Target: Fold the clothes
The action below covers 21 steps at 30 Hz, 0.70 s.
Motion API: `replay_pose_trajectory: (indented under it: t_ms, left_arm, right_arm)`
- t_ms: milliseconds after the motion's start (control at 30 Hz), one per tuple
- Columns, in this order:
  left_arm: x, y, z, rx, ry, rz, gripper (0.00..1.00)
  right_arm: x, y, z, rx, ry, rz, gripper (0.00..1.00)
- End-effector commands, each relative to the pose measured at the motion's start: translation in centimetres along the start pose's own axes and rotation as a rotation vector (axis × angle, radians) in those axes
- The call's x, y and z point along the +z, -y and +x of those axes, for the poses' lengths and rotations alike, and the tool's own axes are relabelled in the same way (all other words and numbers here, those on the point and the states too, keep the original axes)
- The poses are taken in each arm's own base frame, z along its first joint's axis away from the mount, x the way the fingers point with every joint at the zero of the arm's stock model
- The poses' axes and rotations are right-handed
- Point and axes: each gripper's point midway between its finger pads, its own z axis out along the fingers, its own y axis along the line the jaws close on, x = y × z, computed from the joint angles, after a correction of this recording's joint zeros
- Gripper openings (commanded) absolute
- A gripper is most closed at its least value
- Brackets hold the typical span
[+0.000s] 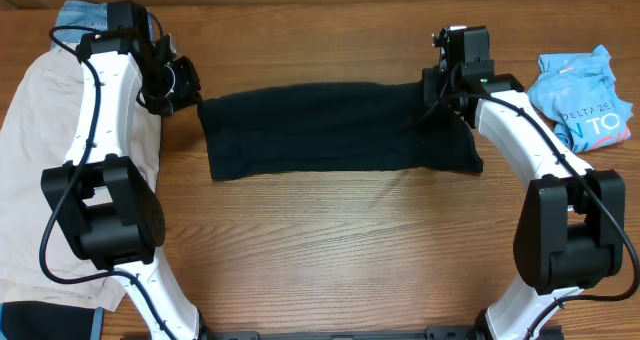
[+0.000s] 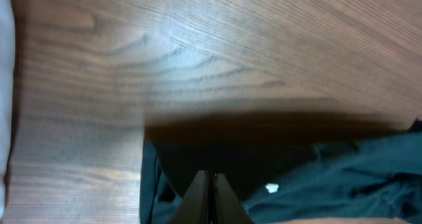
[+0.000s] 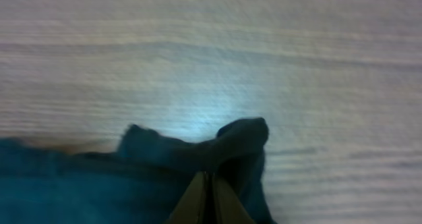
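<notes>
**Desk:** What lies at the edges, and where is there open room?

**Photographer:** A black T-shirt [image 1: 330, 125] lies as a long, flat band across the middle of the wooden table [image 1: 340, 250]. Its near edge runs almost straight, and its right end hangs a little lower than the rest. Bare wood spreads wide between the shirt and the two arm bases, and a narrower bare strip runs along the far side. Beige shorts [image 1: 30, 130] cover the left margin under the left arm [image 1: 100, 120], with blue denim [image 1: 78, 16] at the far-left corner. A light-blue printed tee [image 1: 585, 100] sits crumpled at the right margin, well apart from the shirt.

**Desk:** And the grippers against the shirt?

**Photographer:** The left gripper [image 2: 211, 181] sits at the shirt's far-left corner, its fingers pressed together over dark cloth. Whether any fabric is caught between them cannot be told. A small white mark [image 2: 271, 188] shows on the cloth just beside it. The right gripper [image 3: 210, 179] sits at the far-right corner, its fingers closed on a raised pinch of the black fabric, with bare wood beyond.
</notes>
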Motion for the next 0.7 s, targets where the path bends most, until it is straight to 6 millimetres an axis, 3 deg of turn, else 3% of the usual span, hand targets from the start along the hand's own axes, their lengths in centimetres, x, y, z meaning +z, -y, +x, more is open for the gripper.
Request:
replay_pose_trajectory:
  t_ms: [0, 367, 667]
  left_arm:
    - [-1.6, 0.0, -0.1, 0.002, 0.021, -0.012, 0.04]
    - [-0.7, 0.1, 1.8, 0.015, -0.050, -0.033, 0.04]
    - [3.1, 0.1, 5.6, 0.087, -0.140, -0.149, 0.04]
  right_arm:
    - [-1.8, 1.7, -1.4, 0.010, 0.033, 0.088, 0.04]
    - [-2.0, 2.3, 2.0, -0.007, -0.106, 0.120, 0.04]
    - [-2.6, 2.9, 5.1, 0.058, -0.228, 0.156, 0.04]
